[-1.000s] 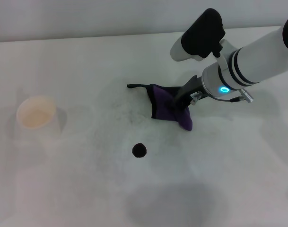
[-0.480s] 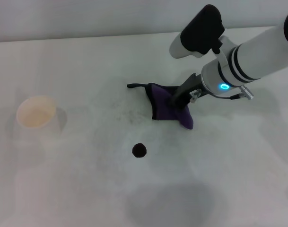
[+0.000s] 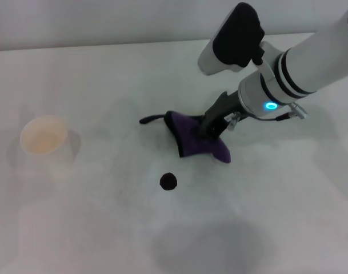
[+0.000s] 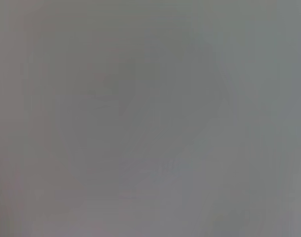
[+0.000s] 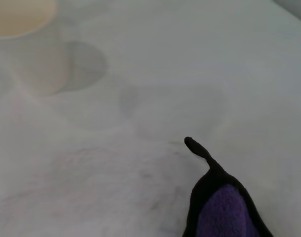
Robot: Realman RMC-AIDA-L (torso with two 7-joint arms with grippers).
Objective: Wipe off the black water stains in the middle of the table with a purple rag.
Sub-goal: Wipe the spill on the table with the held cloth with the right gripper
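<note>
The purple rag (image 3: 195, 141) lies bunched on the white table (image 3: 94, 228), its black loop tail pointing left. My right gripper (image 3: 211, 127) is shut on the rag's upper right part, lifting that part slightly. The black water stain (image 3: 168, 181), a small round blot, sits a little below and left of the rag, apart from it. The right wrist view shows the rag's tip and tail (image 5: 217, 202) on the table. The left gripper is out of view; the left wrist view shows only blank grey.
A pale paper cup (image 3: 44, 137) stands at the left of the table, also in the right wrist view (image 5: 26, 39). Faint grey smudges lie around the rag. The table's far edge runs along the top.
My right gripper has dragged the rag left and slightly down, toward the black stain. The stain and the cup have not moved.
</note>
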